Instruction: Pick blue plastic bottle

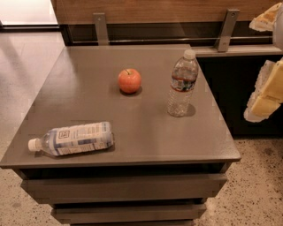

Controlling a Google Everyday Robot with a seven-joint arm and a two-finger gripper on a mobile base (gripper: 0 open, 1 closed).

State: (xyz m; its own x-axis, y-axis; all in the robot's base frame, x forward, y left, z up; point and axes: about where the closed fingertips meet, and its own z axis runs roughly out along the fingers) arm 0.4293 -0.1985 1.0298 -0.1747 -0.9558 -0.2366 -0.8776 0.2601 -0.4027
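Wide grey table (84, 95) fills the view, flat matte top with nothing raised at its edges, speckled floor (22, 57) off at nine o'clock and a wood-panelled wall (154, 9) with metal brackets (101, 27) up at twelve. Over at three o'clock, off the table's side and raised above it, there's the gripper (265, 90), pale and only partly in view; open or closed, I cannot tell, but nothing is in it. And here's the target: the blue plastic bottle (77, 137) lying on its side at the table's seven o'clock corner, just inside the front edge, white cap pointing to nine, base to three, long axis almost along that edge. From the gripper it sits far off toward eight o'clock, clear across the top. On that line I'd watch the clear water bottle (181, 86), upright at two o'clock; the red apple (129, 80) sits farther back near twelve
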